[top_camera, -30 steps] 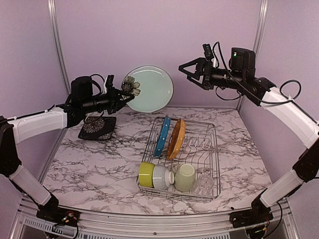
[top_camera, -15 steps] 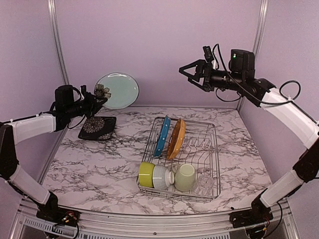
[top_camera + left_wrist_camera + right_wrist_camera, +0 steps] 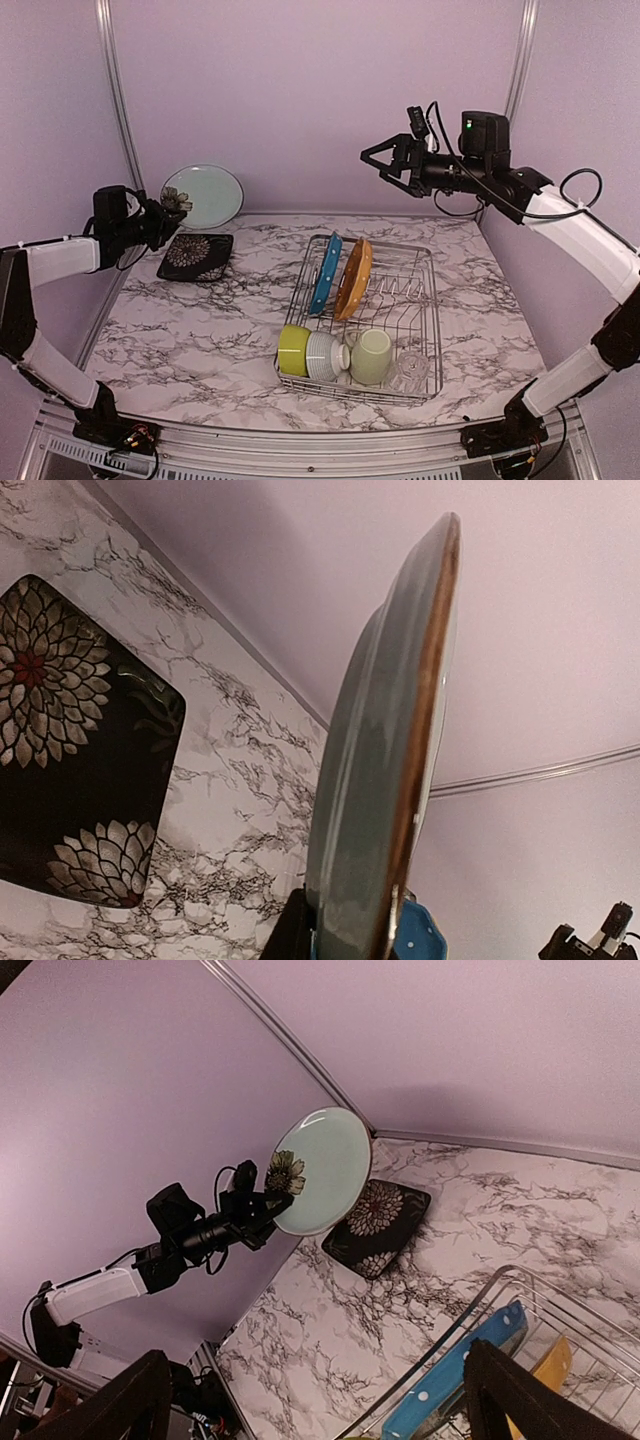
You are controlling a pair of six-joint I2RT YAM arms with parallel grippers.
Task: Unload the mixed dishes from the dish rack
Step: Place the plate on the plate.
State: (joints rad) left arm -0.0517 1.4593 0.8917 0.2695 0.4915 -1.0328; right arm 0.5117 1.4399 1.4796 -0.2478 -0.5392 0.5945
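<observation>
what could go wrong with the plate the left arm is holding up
The left gripper grips the pale grey-green plate only at its rim, on edge in the air, so it might slip or swing. The black plate lies on the table close below it; setting it down carelessly could knock the two together.

We see the dish rack (image 3: 400, 290) as thin shiny metal wire. Blue dotted plate (image 3: 324, 272), orange plate (image 3: 353, 277) and grey-green plate (image 3: 208, 195) look like glossy glazed ceramic. Black plate (image 3: 195, 255) is smooth and duller, with printed flowers. Lime-green bowl (image 3: 293, 350) and mug (image 3: 372, 356) are smooth-glazed, white bowl (image 3: 323, 355) is ribbed, glass (image 3: 408, 370) is clear. We note the table top (image 3: 200, 320) is smooth and marble-patterned, and the walls (image 3: 300, 80) are matt.
</observation>
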